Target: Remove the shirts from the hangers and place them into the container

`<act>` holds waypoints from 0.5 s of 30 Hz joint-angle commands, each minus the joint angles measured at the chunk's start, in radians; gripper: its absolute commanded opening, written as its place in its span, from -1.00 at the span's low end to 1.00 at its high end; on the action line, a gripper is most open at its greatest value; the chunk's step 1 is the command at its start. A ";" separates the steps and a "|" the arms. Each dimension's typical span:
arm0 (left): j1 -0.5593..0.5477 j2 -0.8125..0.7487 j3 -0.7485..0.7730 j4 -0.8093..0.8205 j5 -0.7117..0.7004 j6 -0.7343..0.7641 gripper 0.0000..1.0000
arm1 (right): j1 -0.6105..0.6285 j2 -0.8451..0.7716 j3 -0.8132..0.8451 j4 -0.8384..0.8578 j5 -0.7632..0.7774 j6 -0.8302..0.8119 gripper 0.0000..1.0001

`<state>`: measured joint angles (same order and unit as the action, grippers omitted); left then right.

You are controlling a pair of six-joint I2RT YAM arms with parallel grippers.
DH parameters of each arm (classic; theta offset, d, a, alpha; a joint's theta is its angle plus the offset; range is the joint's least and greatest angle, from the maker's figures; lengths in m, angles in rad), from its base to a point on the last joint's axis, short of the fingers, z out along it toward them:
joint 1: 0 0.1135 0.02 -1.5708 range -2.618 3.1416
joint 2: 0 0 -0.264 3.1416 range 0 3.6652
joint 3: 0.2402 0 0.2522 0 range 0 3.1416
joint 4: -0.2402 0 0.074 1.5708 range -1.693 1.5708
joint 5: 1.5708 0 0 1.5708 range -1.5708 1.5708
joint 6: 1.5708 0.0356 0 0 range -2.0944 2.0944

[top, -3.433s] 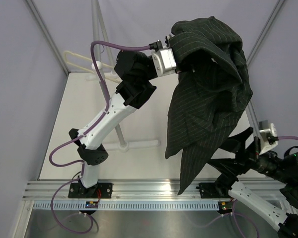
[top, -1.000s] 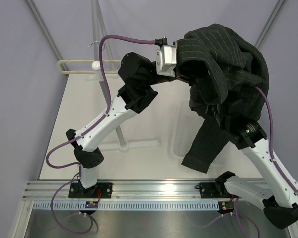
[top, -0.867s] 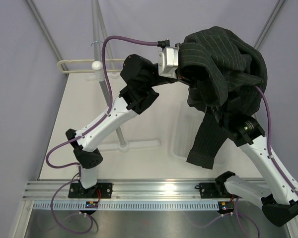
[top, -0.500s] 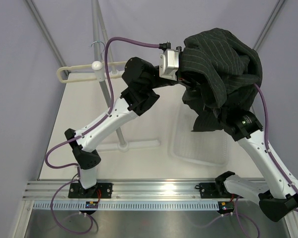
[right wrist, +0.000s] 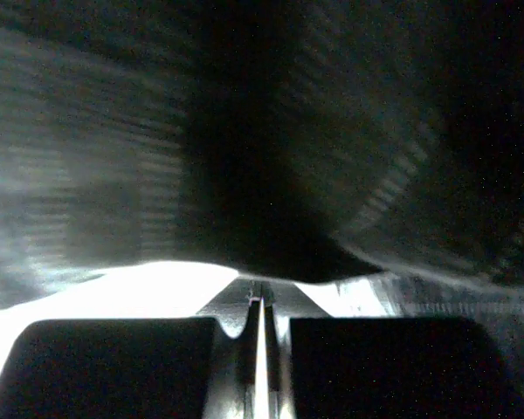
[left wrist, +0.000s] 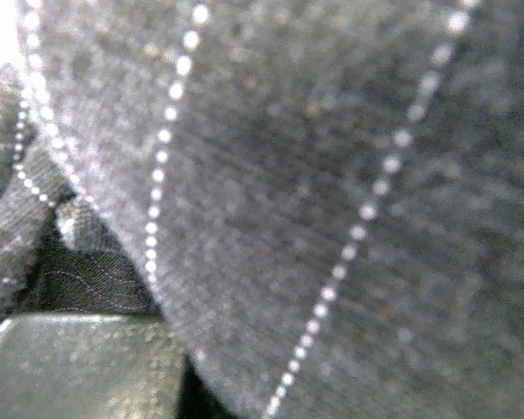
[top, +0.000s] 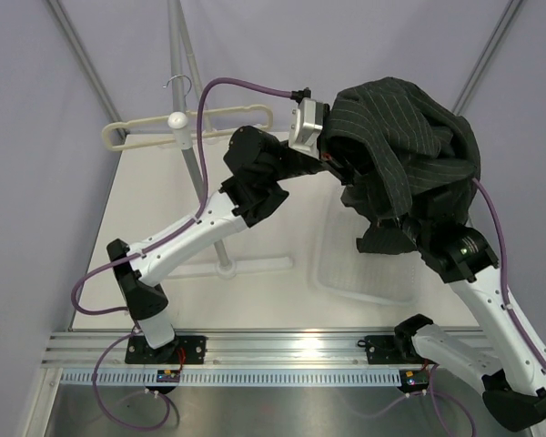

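Observation:
The black pinstriped shirt (top: 405, 137) hangs bunched high at the back right, above the far end of the clear ribbed container (top: 359, 269). My left gripper (top: 335, 155) is buried in its left side and shut on the cloth, which fills the left wrist view (left wrist: 314, 175). My right arm reaches up under the shirt from the right, and its gripper is hidden in the top view. In the right wrist view the right gripper (right wrist: 255, 301) is shut, with dark shirt folds (right wrist: 244, 157) lying just over its tips. The cream hanger (top: 200, 123) hangs bare on the rack at the back left.
The grey rack pole with its white knob (top: 175, 120) stands at the back left on a white foot (top: 227, 266). Slanted frame poles and pale walls close in the table on the left, back and right.
The shirt's hanging tail has been gathered up off the container into a bunch. The right arm has reached farther back under it. The left gripper has edged down, and more of the hanger shows.

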<state>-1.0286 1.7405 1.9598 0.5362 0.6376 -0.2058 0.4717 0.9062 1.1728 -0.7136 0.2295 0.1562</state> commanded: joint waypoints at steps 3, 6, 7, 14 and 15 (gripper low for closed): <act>-0.021 -0.105 -0.119 0.082 -0.174 -0.127 -1.00 | -0.008 -0.053 0.011 -0.058 -0.151 -0.003 -1.00; -0.021 -0.151 -0.226 0.073 -0.275 -0.176 -1.00 | -0.008 -0.067 0.013 -0.078 -0.208 0.005 -1.00; -0.021 -0.160 -0.258 0.073 -0.297 -0.181 -1.00 | -0.008 -0.075 0.011 -0.081 -0.217 0.008 -1.00; -0.001 -0.295 -0.600 0.130 -0.476 -0.211 -1.00 | -0.008 -0.082 -0.018 -0.078 -0.298 0.026 -1.00; 0.008 -0.324 -0.651 0.117 -0.492 -0.214 -1.00 | -0.007 -0.085 -0.021 -0.076 -0.305 0.034 -1.00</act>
<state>-1.0359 1.4937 1.3922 0.5911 0.2737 -0.3893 0.4698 0.8379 1.1599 -0.8135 -0.0147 0.1761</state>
